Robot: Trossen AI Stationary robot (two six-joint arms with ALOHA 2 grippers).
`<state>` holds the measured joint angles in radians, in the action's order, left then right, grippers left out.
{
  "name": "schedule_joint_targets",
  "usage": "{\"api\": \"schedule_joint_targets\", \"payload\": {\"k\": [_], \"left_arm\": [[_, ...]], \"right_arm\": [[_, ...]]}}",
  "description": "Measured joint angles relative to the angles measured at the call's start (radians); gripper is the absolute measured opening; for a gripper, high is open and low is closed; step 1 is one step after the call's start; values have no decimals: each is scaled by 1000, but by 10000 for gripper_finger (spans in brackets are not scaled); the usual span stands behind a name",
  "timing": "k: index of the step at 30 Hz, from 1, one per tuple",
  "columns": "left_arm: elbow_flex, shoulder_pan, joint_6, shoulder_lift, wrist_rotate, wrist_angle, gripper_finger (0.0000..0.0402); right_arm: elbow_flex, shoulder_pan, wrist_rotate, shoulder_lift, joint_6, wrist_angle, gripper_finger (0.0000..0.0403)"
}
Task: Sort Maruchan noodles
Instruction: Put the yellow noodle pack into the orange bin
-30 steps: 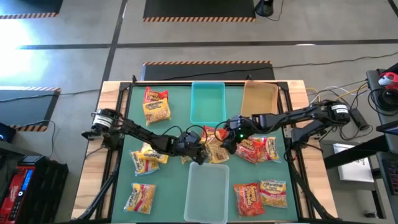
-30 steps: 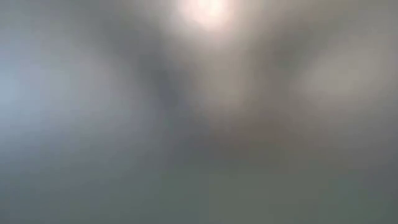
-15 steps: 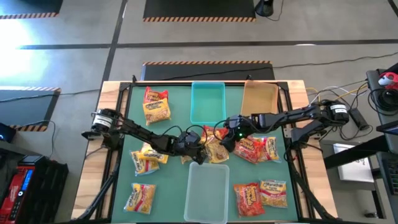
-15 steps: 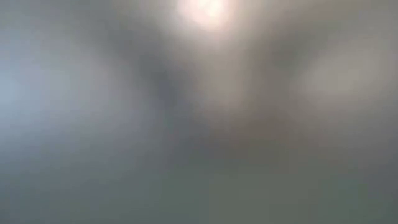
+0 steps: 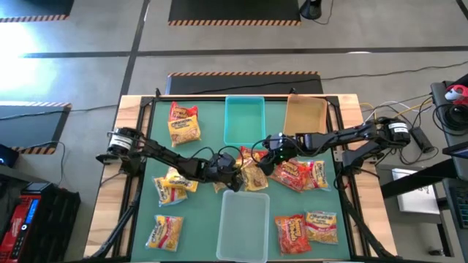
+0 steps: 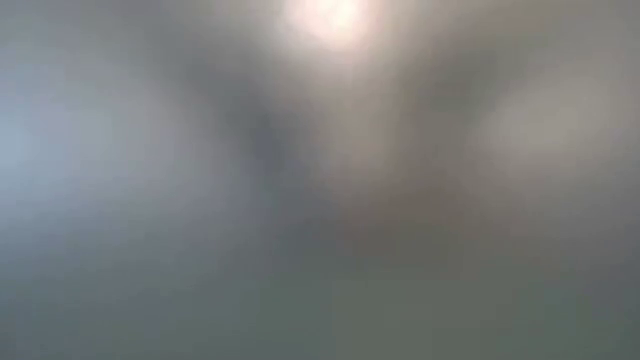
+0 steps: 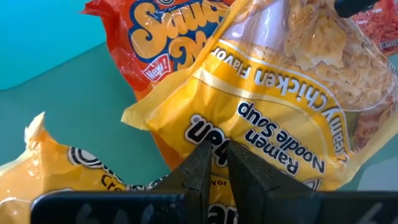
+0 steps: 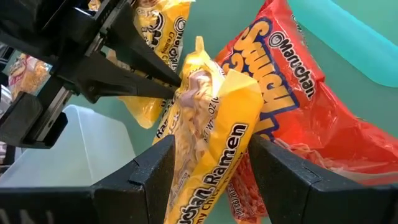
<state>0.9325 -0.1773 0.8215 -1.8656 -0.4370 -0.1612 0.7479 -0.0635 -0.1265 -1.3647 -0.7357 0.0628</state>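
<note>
A yellow Maruchan chicken packet [image 5: 254, 175] sits mid-table, between the teal bin [image 5: 244, 120] and the clear bin [image 5: 243, 223]. Both grippers are on it. My left gripper [image 5: 235, 173] reaches in from the table's left and is shut on one end [image 7: 214, 154]. My right gripper [image 5: 262, 158] comes from the right and is part open around the other end [image 8: 211, 144]. A red Maruchan packet [image 8: 292, 81] lies just behind the yellow one. A second yellow packet [image 7: 50, 168] lies beside my left fingers. The low view is only blur. My left gripper pinches the yellow packet's crimped edge [image 7: 219, 132] between its two fingertips. It slants down from the table's left. The right wrist view shows the same pinch at the packet's far tip [image 8: 186, 79]. My right gripper has the yellow packet's other end [image 8: 214, 158] between its two fingers [image 8: 163, 155], which lie across the packet. It slants down from the table's right. The packet stands on edge and bulges up between the fingers. Whether it is clear of the table I cannot tell.
A tan bin [image 5: 305, 115] stands at the far right, next to the teal one. More packets lie at far left [image 5: 184, 123], left [image 5: 173, 186], near left [image 5: 164, 232], right [image 5: 306, 175] and near right [image 5: 307, 226].
My right gripper has rolled a little at the wrist while staying where it was. My left gripper and the yellow packet have kept still.
</note>
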Motion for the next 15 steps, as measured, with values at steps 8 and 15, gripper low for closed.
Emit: {"api": "schedule_joint_targets", "payload": {"k": [8, 15], "left_arm": [[0, 4, 0, 0, 0, 0, 36], [0, 8, 0, 0, -2, 1, 36]], "right_arm": [[-3, 0, 57, 0, -32, -1, 192], [-15, 19, 58, -49, -80, -97, 192]]}}
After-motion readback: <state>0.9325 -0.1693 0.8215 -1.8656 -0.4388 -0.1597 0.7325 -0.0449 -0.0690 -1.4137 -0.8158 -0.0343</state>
